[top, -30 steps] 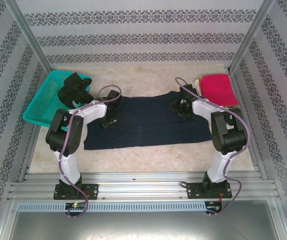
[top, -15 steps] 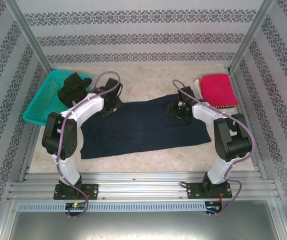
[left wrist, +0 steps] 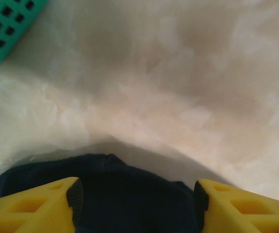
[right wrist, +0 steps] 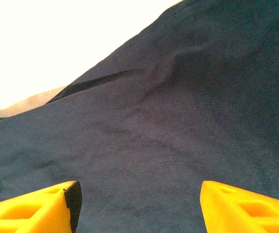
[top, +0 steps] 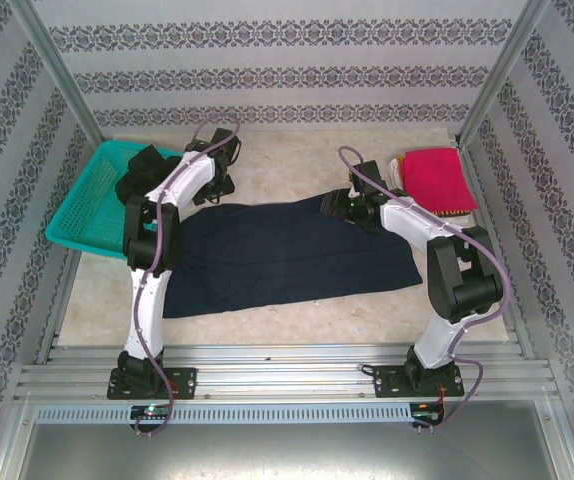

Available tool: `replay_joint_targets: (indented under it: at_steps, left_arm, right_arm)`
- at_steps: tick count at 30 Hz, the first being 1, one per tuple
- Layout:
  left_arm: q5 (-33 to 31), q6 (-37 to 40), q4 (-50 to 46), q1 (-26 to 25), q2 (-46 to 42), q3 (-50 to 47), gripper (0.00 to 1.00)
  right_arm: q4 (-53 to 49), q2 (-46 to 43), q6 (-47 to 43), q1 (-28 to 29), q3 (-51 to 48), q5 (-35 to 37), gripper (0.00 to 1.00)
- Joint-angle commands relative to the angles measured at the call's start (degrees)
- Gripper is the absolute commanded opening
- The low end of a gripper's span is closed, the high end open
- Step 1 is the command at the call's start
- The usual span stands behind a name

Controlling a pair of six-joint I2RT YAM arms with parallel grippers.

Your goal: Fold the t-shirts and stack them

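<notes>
Our left arm (top: pixel 179 188) and right arm (top: pixel 412 215) have reached from the navy t-shirt's (top: pixel 287 255) middle to its far edge, at eleven and one o'clock; both sets of jaws stand wide, holding nothing. On the desk (top: pixel 297 160) it lies spread out; we judge more straightening comes next.

Walls (top: pixel 287 60) papered in grey-and-white ornamental bands close the cell at nine, twelve and three o'clock. Slanted aluminium posts (top: pixel 62 75) rise at ten and two. The tabletop (top: pixel 297 150) is pale beige and mottled, perhaps a stone-patterned laminate. Ribbed metal rails (top: pixel 287 375) run along six o'clock, with a dull grey sheet (top: pixel 287 450) below them. The light is bright and even.
</notes>
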Motion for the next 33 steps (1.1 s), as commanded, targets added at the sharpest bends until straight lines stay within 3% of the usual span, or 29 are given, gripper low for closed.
replay_joint_targets:
  at_steps: [1, 10, 15, 33]
  left_arm:
    - [4.7, 6.5, -8.4, -0.1, 5.9, 7.2, 0.53]
    - [11.8, 7.0, -5.2, -0.1, 3.3, 1.7, 0.29]
    - [15.5, 6.2, -1.8, 0.0, 0.6, -1.7, 0.00]
    - [7.6, 7.7, 12.1, 0.2, -12.2, -4.8, 0.00]
  right_arm:
    - [0.2, 1.0, -0.7, -0.5, -1.2, 0.0, 0.66]
    - [0.0, 2.0, -0.7, -0.7, -0.3, -0.3, 0.66]
    - [0.0, 2.0, -0.7, -0.8, 0.0, -0.5, 0.66]
    - [0.5, 1.3, -0.6, -0.9, -0.7, -0.1, 0.66]
